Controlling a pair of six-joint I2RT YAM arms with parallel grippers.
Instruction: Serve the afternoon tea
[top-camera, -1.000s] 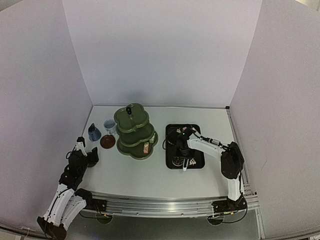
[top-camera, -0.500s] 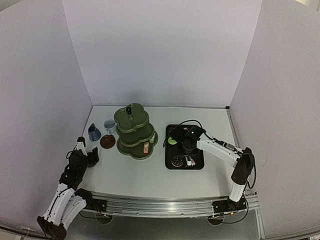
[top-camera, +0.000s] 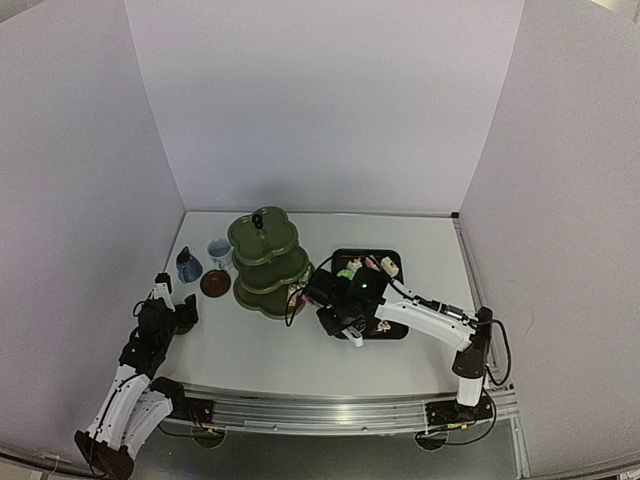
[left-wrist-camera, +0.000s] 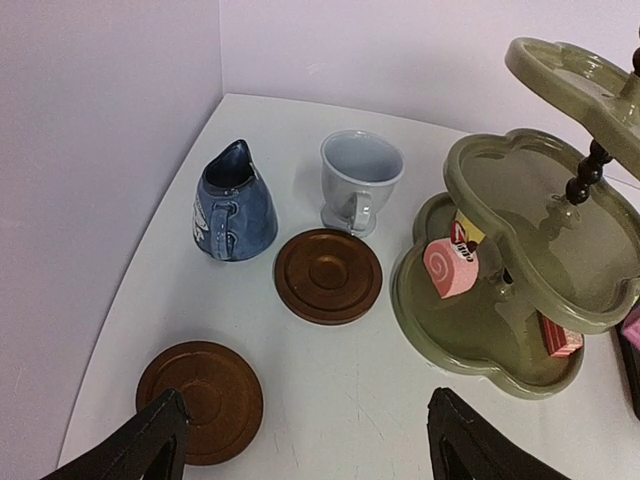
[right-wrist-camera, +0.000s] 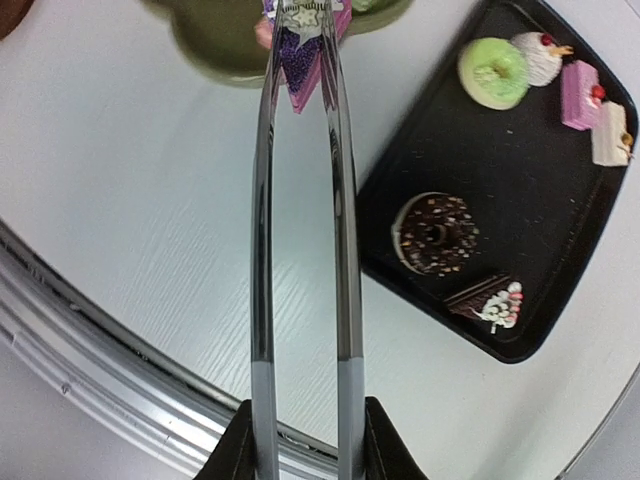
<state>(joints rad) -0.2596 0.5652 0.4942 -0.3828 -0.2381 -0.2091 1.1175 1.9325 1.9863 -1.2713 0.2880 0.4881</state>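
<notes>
1. Overhead: the olive stand (top-camera: 268, 262) sits left of the worktop's (top-camera: 250, 350) middle. The black tray (top-camera: 400, 288) lies to its right, with my right arm reaching between them.
2. Left wrist: my left tool (left-wrist-camera: 310, 450) gapes wide and holds nothing, above one saucer (left-wrist-camera: 200, 400). The second saucer (left-wrist-camera: 328, 275), dark-blue pitcher (left-wrist-camera: 232, 205) and pale cup (left-wrist-camera: 358, 180) stand near the back-left corner. A pink roll cake (left-wrist-camera: 450, 268) rests on the stand's bottom tier.
3. Right wrist: my right tool (right-wrist-camera: 305, 455) is squeezed onto the tongs (right-wrist-camera: 305, 230), whose tips pinch a purple cake (right-wrist-camera: 300, 75) at the stand's rim. The chocolate ring (right-wrist-camera: 433, 233) lies on the tray.
</notes>
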